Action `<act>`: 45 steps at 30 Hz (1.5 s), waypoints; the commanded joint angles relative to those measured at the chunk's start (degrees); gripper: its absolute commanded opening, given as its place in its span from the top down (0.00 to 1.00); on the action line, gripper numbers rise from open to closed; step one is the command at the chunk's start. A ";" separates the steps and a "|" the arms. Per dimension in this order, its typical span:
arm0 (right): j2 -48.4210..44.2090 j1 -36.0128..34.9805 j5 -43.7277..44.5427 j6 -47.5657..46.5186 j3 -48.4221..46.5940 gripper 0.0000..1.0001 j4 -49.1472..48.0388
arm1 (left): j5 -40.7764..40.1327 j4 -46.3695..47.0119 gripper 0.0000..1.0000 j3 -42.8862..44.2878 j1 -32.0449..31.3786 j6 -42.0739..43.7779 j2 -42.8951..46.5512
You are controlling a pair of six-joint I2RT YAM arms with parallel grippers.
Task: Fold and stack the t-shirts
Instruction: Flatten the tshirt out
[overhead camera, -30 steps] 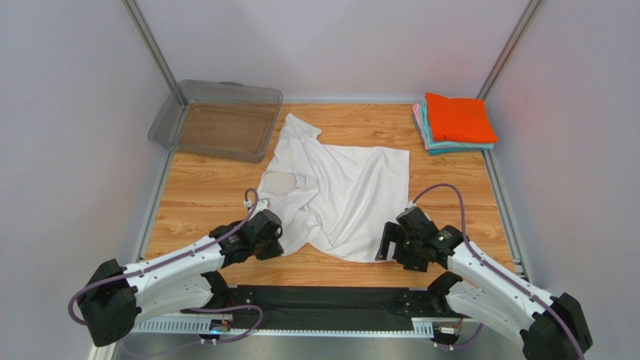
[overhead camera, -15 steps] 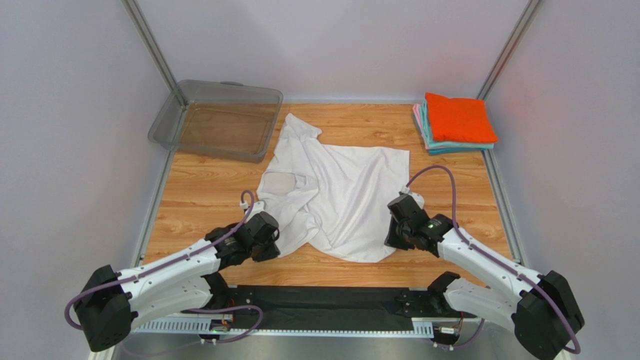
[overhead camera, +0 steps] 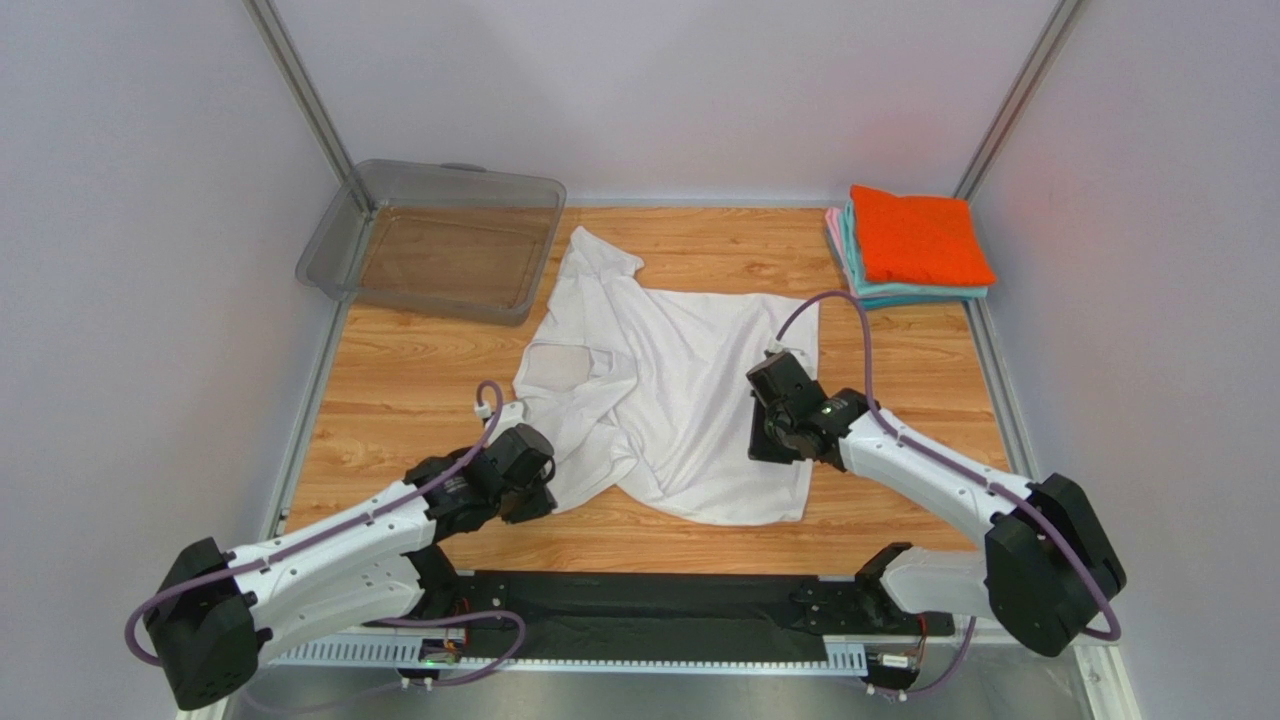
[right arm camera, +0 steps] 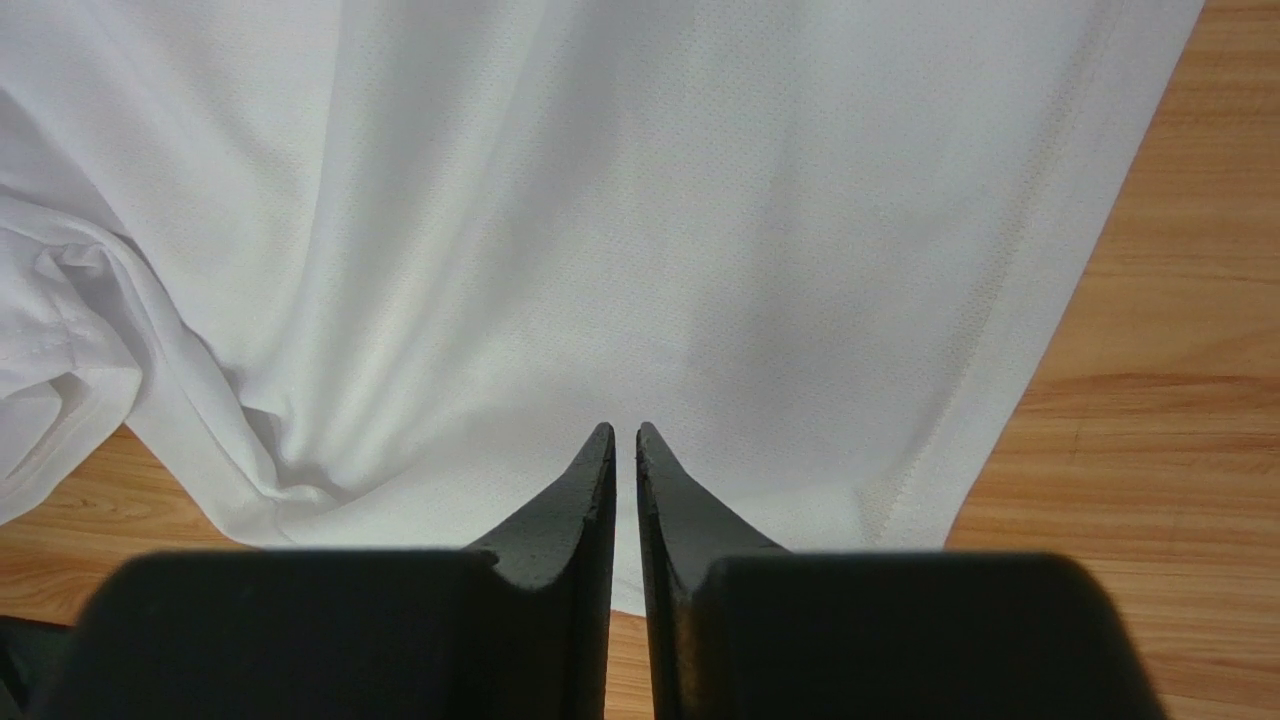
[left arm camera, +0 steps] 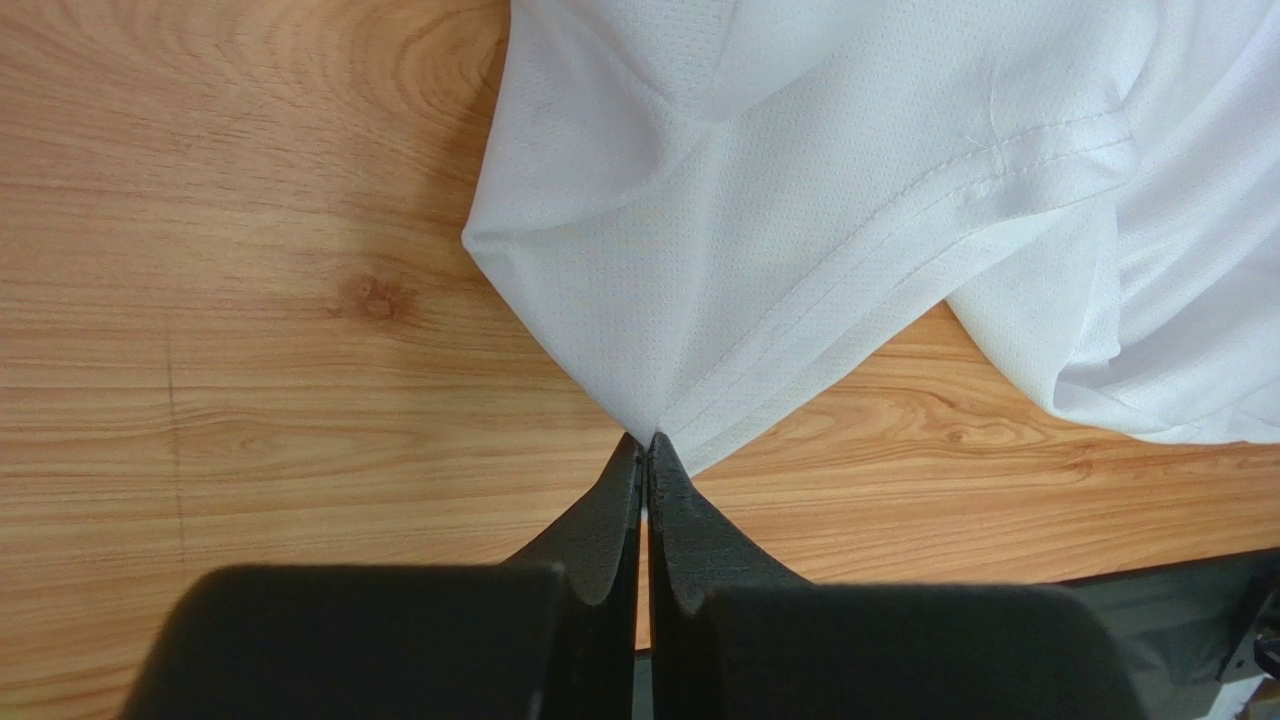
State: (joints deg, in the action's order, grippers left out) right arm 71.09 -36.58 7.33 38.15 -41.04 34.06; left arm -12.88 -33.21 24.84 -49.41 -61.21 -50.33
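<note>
A white t-shirt [overhead camera: 676, 375] lies crumpled and partly spread on the middle of the wooden table. My left gripper [overhead camera: 546, 482] is at its near left corner, and the left wrist view shows the gripper [left arm camera: 646, 443] shut on that tip of the white cloth [left arm camera: 781, 180]. My right gripper [overhead camera: 774, 428] hangs over the shirt's right half, just inside its right edge. Its fingers [right arm camera: 627, 438] stand almost together with nothing between them, above the white fabric [right arm camera: 601, 195]. A stack of folded shirts [overhead camera: 917, 240], orange on top of teal and pink, sits at the far right.
A clear grey plastic bin [overhead camera: 436, 240] stands at the far left corner, next to the shirt's upper sleeve. A black mat [overhead camera: 646, 615] runs along the near edge between the arm bases. Metal frame posts rise at both back corners.
My right gripper has shut and moved from the shirt's near right corner up and left, onto the shirt. The left gripper has kept its hold and barely shifted.
</note>
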 commanded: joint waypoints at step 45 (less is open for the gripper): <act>-15.65 0.01 1.01 11.86 15.91 0.71 2.41 | -0.83 -0.71 1.00 0.30 1.86 2.23 -1.09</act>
State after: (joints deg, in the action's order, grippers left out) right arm 52.49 -36.58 5.39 52.34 -23.38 41.60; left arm -13.80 -34.48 24.14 -47.86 -59.90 -51.86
